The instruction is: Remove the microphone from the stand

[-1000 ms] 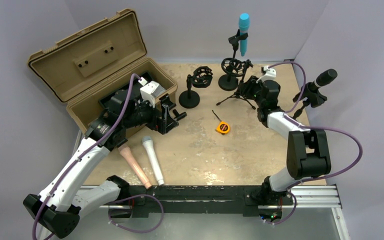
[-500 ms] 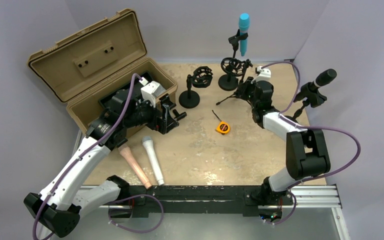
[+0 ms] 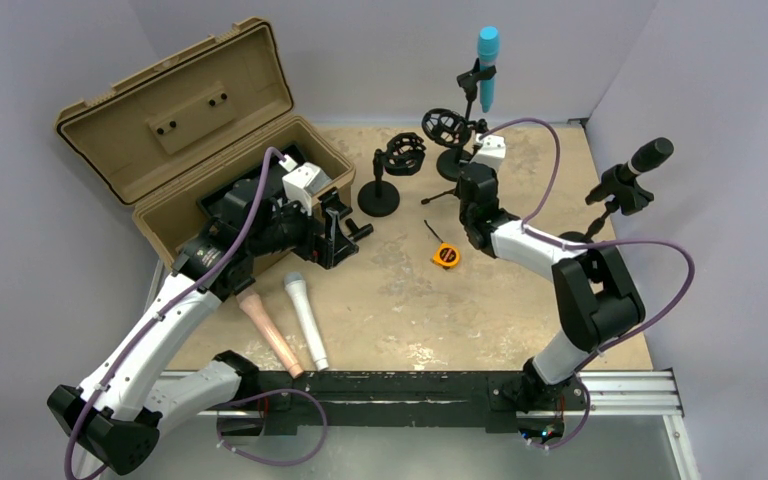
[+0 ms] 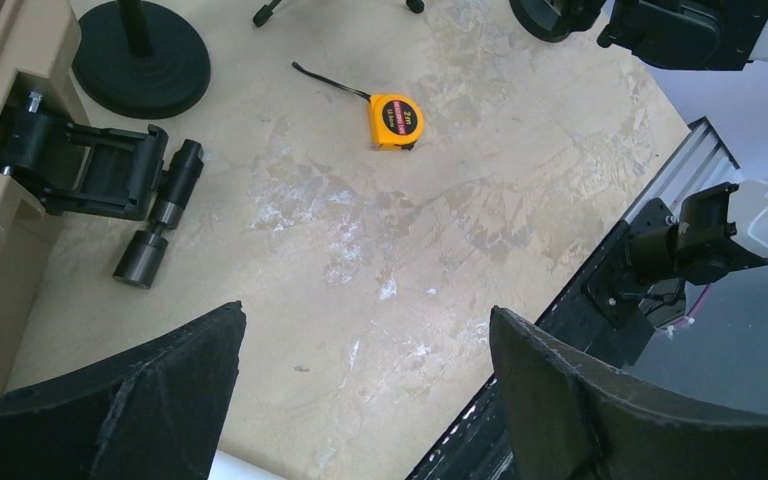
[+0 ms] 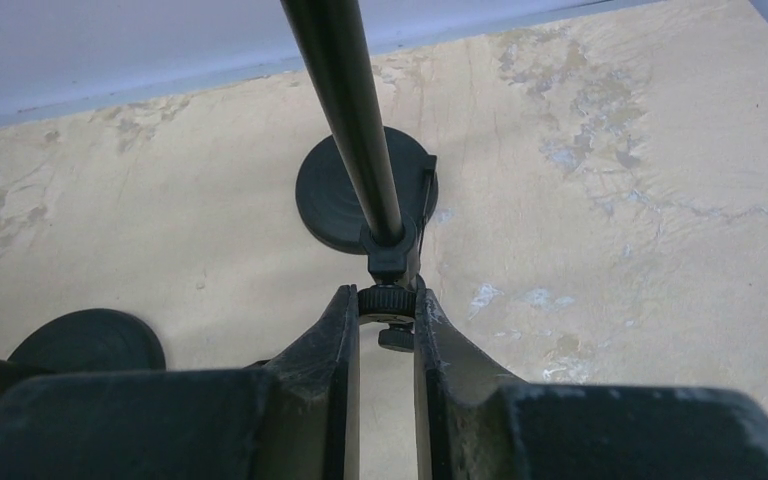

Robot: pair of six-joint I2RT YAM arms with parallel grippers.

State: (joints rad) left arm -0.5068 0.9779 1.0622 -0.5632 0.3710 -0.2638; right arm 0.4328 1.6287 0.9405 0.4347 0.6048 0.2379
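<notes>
**Operator:** State of the end effector [image 5: 387,305]?
**Technician:** Its two fingers [image 5: 332,335] are pinched onto a small knurled collar [image 5: 388,296] at the lower end of a black stand rod [image 5: 345,110].
**Operator:** Rod orientation?
**Technician:** It rises from the collar, leaning upper left, and leaves the frame at the top.
**Operator:** Surroundings?
**Technician:** A round base [image 5: 335,200] sits on the mottled beige table [image 5: 610,250] just behind the collar; a second round base [image 5: 80,345] lies at lower left.
</notes>
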